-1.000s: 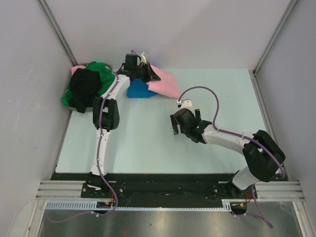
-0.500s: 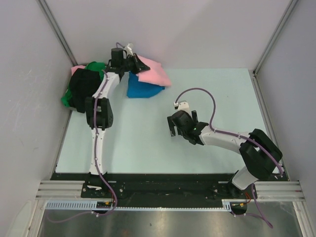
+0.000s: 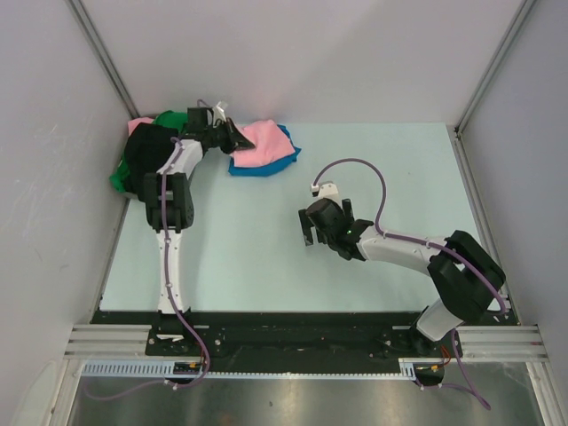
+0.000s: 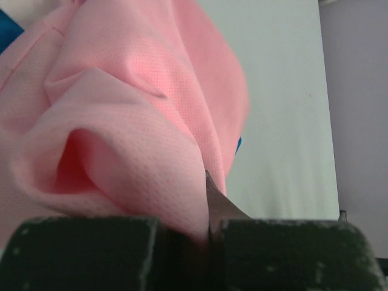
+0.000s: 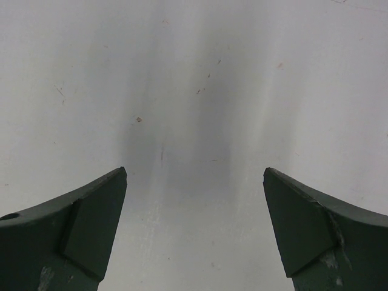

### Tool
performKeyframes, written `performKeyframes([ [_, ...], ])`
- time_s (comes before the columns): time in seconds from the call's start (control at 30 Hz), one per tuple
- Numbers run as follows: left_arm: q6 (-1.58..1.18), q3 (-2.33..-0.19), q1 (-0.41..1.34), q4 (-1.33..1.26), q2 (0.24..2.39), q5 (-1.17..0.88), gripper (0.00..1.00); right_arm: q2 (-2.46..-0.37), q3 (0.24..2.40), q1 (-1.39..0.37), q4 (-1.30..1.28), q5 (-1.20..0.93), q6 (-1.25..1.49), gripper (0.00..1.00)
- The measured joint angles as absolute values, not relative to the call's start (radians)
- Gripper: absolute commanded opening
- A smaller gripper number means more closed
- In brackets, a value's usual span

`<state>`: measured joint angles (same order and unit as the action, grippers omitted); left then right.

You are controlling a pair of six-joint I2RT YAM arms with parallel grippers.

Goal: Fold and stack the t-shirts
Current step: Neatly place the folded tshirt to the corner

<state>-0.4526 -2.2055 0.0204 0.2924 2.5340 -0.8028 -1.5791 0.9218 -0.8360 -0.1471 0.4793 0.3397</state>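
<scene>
Bench point(image 3: 266, 257) surface shows bare toward the middle and right, which is where the arms have room to move. Walls close in on the left and far sides. Heaped in the far-left corner against the wall are the black t-shirt point(image 3: 146, 155) and the green t-shirt point(image 3: 118, 177), both unfolded. Just right of them, the pink t-shirt point(image 3: 262, 146) lies draped over the blue t-shirt point(image 3: 266, 168), whose edge peeks out along the near and right sides.

The step in hand looks like laying the pink one on the blue to build the stack. The left fingers point(image 3: 229, 139) are clamped on a bunched fold of pink cloth at its left edge. The next move calls for letting go and drawing clear without dragging the cloth, minding the heap beside them. The right fingers point(image 3: 325, 229) stand wide apart over bare bench, holding nothing.
</scene>
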Motion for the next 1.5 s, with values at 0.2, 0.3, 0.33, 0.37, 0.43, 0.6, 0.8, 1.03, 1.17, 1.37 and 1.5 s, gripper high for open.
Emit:
performKeyframes([
  [0.2, -0.503, -2.11, 0.024, 0.207, 2.527, -0.853, 0.0, -1.579, 0.922, -0.839, -0.148, 0.471, 0.34, 1.0],
  [0.3, -0.612, -2.089, 0.025, 0.077, 2.521, -0.905, 0.0, -1.579, 0.922, -0.843, -0.15, 0.472, 0.34, 1.0],
  [0.33, -0.649, -2.091, 0.026, 0.026, 2.521, -0.923, 0.0, -1.579, 0.922, -0.845, -0.152, 0.472, 0.34, 1.0],
  [0.37, -0.69, -2.101, 0.028, -0.014, 2.521, -0.944, 0.0, -1.579, 0.922, -0.846, -0.152, 0.472, 0.34, 1.0],
  [0.43, -0.764, -2.139, 0.035, -0.085, 2.521, -0.979, 0.0, -1.579, 0.921, -0.847, -0.153, 0.472, 0.34, 1.0],
  [0.6, -0.9, -2.284, 0.051, -0.229, 2.523, -1.066, 0.0, -1.579, 0.921, -0.849, -0.152, 0.472, 0.341, 1.0],
  [0.8, -0.931, -2.313, 0.054, -0.308, 2.529, -1.152, 0.0, -1.586, 0.921, -0.849, -0.151, 0.472, 0.348, 1.0],
  [1.03, -0.888, -2.259, 0.039, -0.278, 2.632, -1.218, 0.0, -1.615, 0.92, -0.858, -0.153, 0.471, 0.349, 1.0],
  [1.17, -0.877, -2.23, 0.025, -0.252, 2.695, -1.247, 0.0, -1.623, 0.92, -0.861, -0.152, 0.47, 0.35, 1.0],
  [1.37, -0.848, -2.137, -0.004, -0.247, 2.697, -1.285, 0.36, -1.627, 0.92, -0.862, -0.149, 0.461, 0.351, 1.0],
  [1.5, -0.812, -2.07, -0.038, -0.222, 2.683, -1.287, 1.0, -1.627, 0.92, -0.862, -0.149, 0.451, 0.351, 1.0],
])
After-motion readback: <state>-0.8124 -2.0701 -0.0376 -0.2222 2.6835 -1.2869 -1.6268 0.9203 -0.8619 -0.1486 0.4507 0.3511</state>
